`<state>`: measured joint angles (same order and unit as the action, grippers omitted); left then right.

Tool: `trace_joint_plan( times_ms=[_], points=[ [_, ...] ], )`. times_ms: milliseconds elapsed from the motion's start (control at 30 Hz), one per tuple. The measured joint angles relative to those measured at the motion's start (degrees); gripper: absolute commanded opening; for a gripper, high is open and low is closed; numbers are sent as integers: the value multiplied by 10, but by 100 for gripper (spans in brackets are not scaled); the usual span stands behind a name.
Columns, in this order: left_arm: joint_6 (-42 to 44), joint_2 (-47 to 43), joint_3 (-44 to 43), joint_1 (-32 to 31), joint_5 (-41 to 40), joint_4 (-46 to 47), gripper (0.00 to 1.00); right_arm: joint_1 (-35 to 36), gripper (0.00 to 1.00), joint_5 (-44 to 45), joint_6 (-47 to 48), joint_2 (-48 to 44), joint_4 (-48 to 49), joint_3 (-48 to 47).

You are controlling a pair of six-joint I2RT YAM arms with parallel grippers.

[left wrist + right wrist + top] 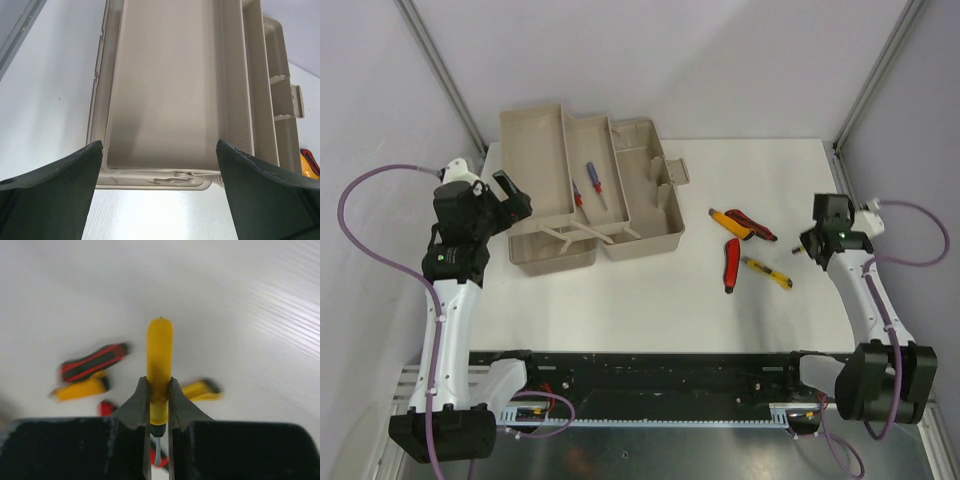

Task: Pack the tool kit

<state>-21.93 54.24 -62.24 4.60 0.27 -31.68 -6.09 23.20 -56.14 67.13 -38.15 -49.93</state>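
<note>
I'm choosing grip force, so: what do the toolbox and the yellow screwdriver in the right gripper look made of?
The toolbox is likely moulded plastic: matte beige, with a ribbed strip along a tray wall. The screwdriver has a handle that looks like smooth yellow plastic with an even sheen. The thin shaft below appears to be grey metal, though it is partly hidden.

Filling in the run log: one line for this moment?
right gripper: shut on yellow screwdriver | left gripper: open, by toolbox | toolbox: open
</note>
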Motion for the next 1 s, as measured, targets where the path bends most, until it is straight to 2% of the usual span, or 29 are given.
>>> trace_joint_plan(
  times_ms=[233, 467, 767, 1000],
  points=[
    [-6, 2, 0, 0, -2, -7, 99, 181, 0, -34, 113, 31, 108, -166],
    [-5, 2, 0, 0, 2, -7, 99, 317, 0, -136, 208, 160, 250, -277],
    [-5, 2, 0, 0, 16, -7, 100, 432, 0, -244, 293, 407, 338, -528],
    [-6, -8, 0, 0, 30, -7, 100, 477, 0, -264, 362, 587, 316, -744]
  ],
)
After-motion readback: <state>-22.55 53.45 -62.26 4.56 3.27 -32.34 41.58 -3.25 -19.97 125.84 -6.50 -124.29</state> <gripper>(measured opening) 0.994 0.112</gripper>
